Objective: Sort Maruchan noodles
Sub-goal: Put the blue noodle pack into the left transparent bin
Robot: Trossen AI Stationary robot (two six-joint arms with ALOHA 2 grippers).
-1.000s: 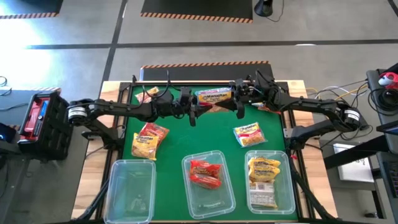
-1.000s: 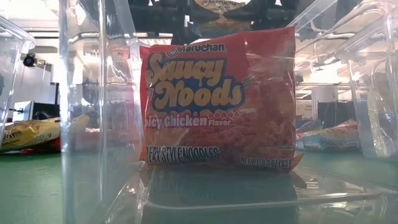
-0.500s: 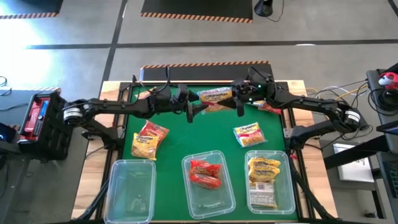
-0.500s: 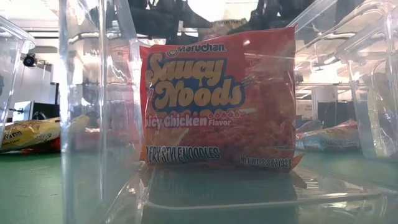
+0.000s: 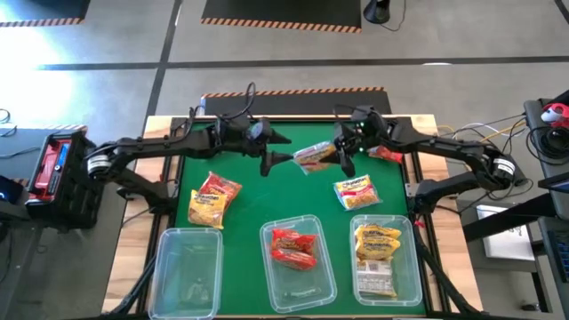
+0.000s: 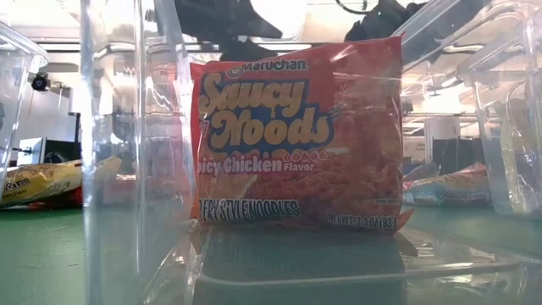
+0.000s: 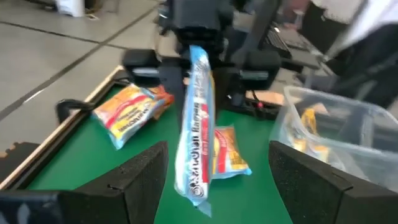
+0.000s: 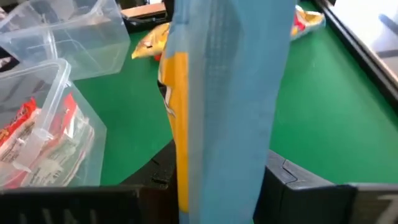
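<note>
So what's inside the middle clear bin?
The middle bin holds a red Saucy Noods packet, seemingly with another red one beneath it; whether more lie hidden underneath cannot be told.

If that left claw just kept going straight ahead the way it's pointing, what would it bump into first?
Most likely the blue-edged noodle packet hanging from the right gripper. It sits dead ahead between the left gripper's open fingers, though how far ahead is hard to judge.

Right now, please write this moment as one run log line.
left tool: open, apart from packet | right tool: shut on packet, above mat | middle bin: red packet
</note>
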